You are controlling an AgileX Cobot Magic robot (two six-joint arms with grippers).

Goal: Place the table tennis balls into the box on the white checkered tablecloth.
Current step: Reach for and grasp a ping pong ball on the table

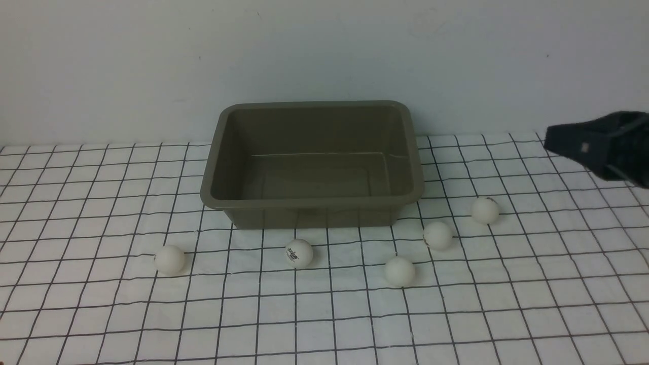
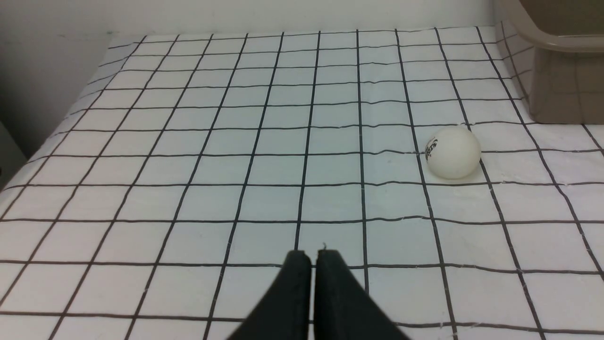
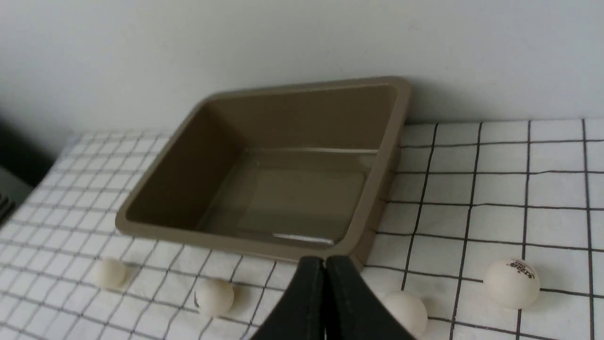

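The olive-grey box (image 1: 304,204) stands empty at the back middle of the white checkered tablecloth (image 1: 324,324). Several white table tennis balls lie in front of it: one at the left (image 1: 170,259), one with a logo (image 1: 298,252), and three toward the right (image 1: 399,270) (image 1: 437,234) (image 1: 485,210). My right gripper (image 1: 550,141) hovers at the right edge, shut and empty; its wrist view shows the shut tips (image 3: 324,260) above the box's near corner (image 3: 358,236) and four balls (image 3: 512,283) (image 3: 408,311). My left gripper (image 2: 314,255) is shut and empty, short of a logo ball (image 2: 453,152).
A plain pale wall rises right behind the box. The cloth's left edge drops off beside a dark gap (image 2: 9,156). The box corner (image 2: 561,42) stands beyond the logo ball in the left wrist view. Two of the balls (image 3: 213,296) (image 3: 109,273) lie along the box's front.
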